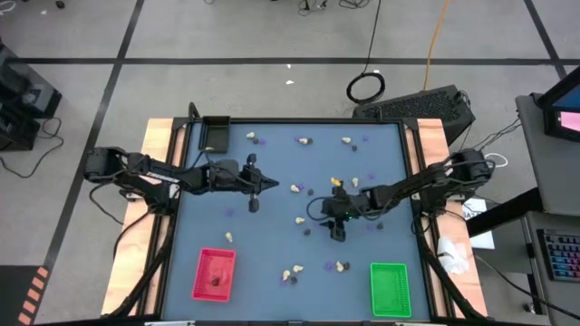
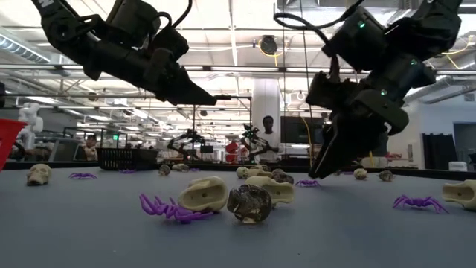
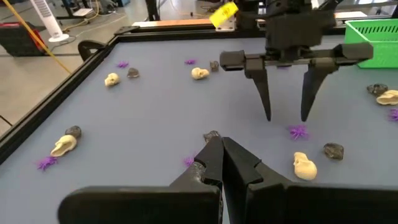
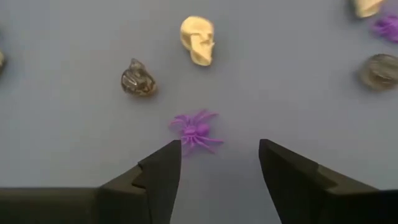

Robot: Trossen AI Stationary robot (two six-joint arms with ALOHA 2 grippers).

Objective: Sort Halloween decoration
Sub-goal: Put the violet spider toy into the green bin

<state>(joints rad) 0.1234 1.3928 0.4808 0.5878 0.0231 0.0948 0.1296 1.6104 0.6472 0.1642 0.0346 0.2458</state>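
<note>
We see two black jointed arms trailing black cables, the right gripper with long tapered fingers.

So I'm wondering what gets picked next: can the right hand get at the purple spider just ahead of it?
Probably yes. The right hand is open, poised above the purple spider, with bare table around it; the nearest cream skull and dark skull lie clear.
</note>
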